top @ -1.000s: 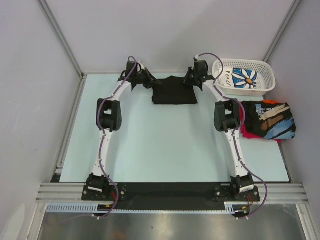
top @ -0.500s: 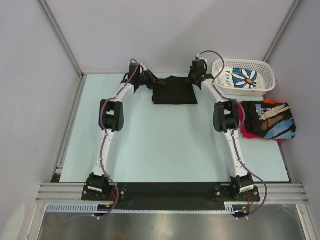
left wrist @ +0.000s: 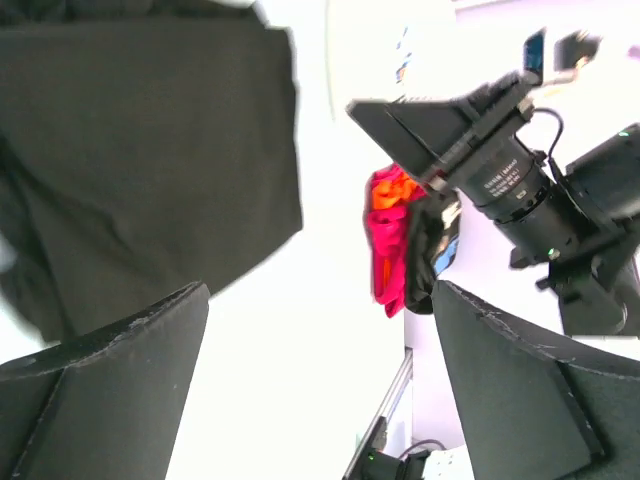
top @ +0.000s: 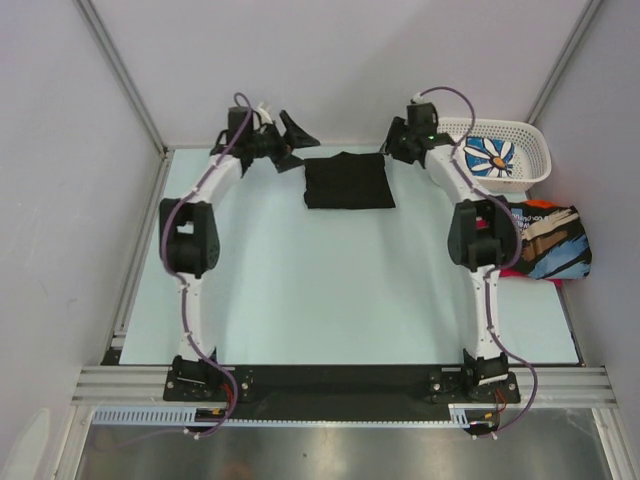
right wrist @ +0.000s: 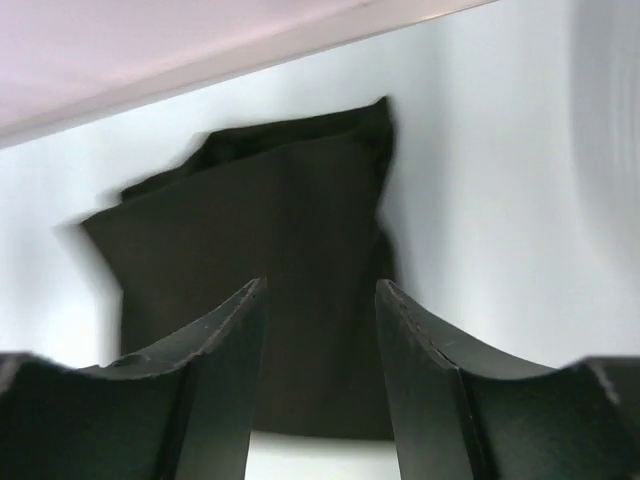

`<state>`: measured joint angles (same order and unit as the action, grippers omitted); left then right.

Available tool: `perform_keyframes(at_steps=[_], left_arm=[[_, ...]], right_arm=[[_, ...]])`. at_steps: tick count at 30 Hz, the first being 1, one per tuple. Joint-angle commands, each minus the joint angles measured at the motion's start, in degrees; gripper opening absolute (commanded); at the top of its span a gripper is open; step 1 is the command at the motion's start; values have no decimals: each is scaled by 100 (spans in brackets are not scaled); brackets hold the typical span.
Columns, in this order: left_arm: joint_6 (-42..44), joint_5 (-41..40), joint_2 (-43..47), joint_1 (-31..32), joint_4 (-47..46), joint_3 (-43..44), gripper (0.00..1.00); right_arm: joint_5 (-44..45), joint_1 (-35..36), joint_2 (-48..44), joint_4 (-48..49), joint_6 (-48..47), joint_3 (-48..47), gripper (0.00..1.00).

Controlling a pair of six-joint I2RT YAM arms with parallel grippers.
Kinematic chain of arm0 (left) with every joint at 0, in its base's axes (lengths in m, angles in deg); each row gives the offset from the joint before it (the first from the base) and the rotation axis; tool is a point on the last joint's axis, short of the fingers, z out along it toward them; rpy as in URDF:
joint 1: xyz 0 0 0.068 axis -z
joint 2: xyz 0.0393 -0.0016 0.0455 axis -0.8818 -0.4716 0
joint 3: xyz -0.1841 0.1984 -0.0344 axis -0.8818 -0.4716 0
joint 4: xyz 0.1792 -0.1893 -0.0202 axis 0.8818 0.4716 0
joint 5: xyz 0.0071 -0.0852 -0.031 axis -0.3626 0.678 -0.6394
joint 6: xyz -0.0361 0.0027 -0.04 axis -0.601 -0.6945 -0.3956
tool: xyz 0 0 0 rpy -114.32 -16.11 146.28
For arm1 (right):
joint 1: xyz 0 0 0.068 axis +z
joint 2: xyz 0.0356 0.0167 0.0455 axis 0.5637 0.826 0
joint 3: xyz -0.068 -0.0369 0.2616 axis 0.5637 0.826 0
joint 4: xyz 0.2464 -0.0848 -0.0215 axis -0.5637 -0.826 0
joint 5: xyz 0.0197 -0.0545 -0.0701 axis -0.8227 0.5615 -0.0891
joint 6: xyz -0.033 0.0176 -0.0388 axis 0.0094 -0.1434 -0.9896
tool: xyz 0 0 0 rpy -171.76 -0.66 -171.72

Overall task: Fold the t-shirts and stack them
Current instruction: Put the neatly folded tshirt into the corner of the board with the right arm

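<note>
Change since prior frame: both claws have come off the far corners of the folded black t-shirt [top: 348, 181] and drawn outward, and the shirt's edges lie as before.

- Folded black t-shirt: flat, roughly rectangular, on the far middle of the pale surface [top: 300, 290]; touched by neither claw. The left wrist view [left wrist: 150, 150] and the right wrist view [right wrist: 270, 260] also show it.
- Left claw [top: 292, 142]: just left of the black t-shirt's far-left corner, fingers spread wide, nothing between them; confirmed in its own view [left wrist: 320, 390].
- Right claw [top: 395, 150]: just right of the far-right corner, fingers partly apart, holding nothing; its own view [right wrist: 320, 290] looks down on the shirt through the gap.
- White lattice basket [top: 540, 150]: right of the black t-shirt, at the far edge; holds a white daisy-print t-shirt [top: 490, 157].
- Black brush-stroke t-shirt [top: 550, 240]: folded, right of the black t-shirt and nearer than the basket, lying on a red t-shirt [left wrist: 385, 245].
</note>
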<state>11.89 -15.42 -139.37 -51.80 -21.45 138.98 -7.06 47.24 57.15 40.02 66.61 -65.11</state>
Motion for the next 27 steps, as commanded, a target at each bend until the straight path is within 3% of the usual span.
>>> perform_keyframes(at_steps=[1, 4, 10, 14, 27], left_arm=[[596, -362, 1040, -338, 263, -696, 100], [780, -502, 1023, -435, 474, -1354, 100], [939, -152, 777, -470, 799, -2338, 100], [1062, -222, 918, -453, 677, -2762, 100], [1054, -502, 1155, -426, 668, -2921, 100]], right_arm=[[-2187, -1026, -1507, 10, 1435, 1374, 53], [-2817, -1414, -1816, 266, 1683, 2396, 54], [-3810, -1679, -1949, 424, 1963, 3436, 56], [-4233, -1645, -1914, 1379, 2534, 4218, 55], [-4322, -1328, -1307, 1577, 2739, 4176, 54]])
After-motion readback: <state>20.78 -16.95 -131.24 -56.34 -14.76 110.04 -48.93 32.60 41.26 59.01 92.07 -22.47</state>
